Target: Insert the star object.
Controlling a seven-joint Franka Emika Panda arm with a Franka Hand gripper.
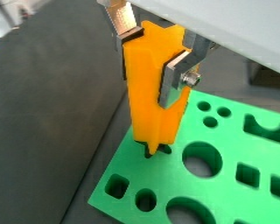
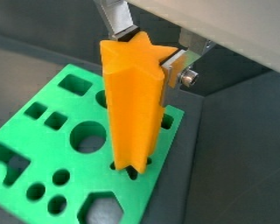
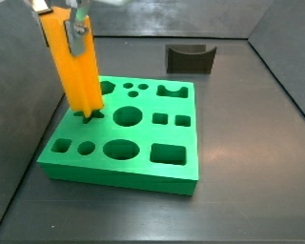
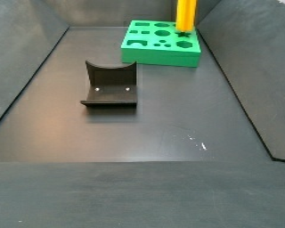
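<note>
Insertion step in hand: star object (image 1: 150, 83) pinched upright by hand (image 1: 152, 54), tip over star hole of green block (image 3: 130, 133). Turn to match the hole called for next.

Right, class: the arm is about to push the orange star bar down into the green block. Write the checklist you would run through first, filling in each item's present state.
1. Gripper shut on the star object, near its top: ok.
2. Star object roughly upright over the green block in both side views: ok.
3. Bar's lower end at the star-shaped hole near the block's edge, in both wrist views: ok.
4. Star points lined up with the hole's points: not yet.
5. How deep the tip already sits: not in yet.
6. Dark grey block with a curved notch stands apart from the green block: ok.
</note>
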